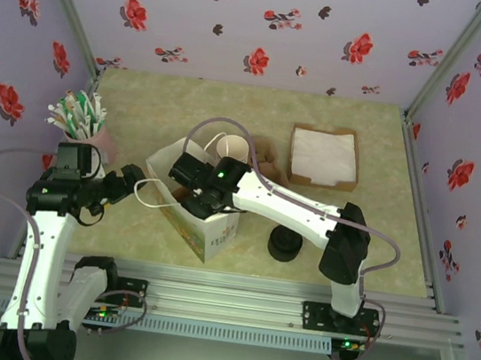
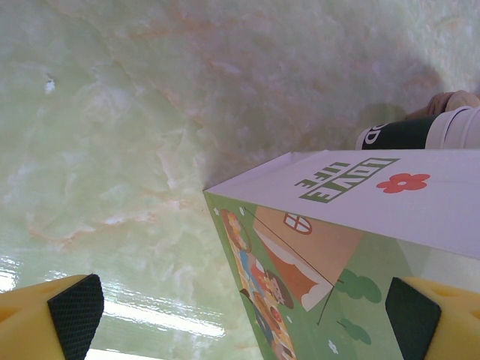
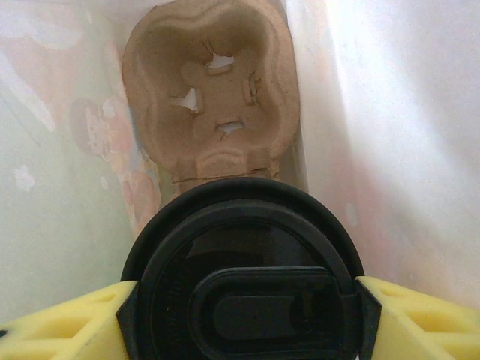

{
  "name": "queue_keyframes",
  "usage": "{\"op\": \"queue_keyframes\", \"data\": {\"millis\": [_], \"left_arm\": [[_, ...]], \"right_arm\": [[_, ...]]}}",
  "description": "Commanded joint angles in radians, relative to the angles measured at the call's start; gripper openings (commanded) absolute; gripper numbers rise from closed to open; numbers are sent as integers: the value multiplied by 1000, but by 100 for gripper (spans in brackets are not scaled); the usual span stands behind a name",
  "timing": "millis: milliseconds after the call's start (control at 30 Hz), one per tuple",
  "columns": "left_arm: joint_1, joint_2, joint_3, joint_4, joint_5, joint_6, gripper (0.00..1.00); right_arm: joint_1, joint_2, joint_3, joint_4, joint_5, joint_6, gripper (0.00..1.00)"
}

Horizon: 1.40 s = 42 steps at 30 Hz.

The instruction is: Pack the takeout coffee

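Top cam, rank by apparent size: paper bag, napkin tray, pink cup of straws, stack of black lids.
1. paper bag, clearly the largest
2. napkin tray
3. pink cup of straws, counting the straws; partly hidden at its base, so its place below the tray is less sure
4. stack of black lids, smallest

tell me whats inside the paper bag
A brown pulp cup carrier sits in the paper bag, with the takeout coffee in front of it, clamped by the right gripper. Its lid hides the cup body.
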Motion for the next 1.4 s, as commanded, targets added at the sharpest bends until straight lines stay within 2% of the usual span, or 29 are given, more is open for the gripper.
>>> {"op": "queue_keyframes", "data": {"millis": [0,1367], "left_arm": [[1,4,2,6,17,25,99],[-3,7,2,9,18,27,99]], "right_arm": [[-4,27,-24,-9,-21,23,69],[-5,36,-51,26,-34,25,69]]}}
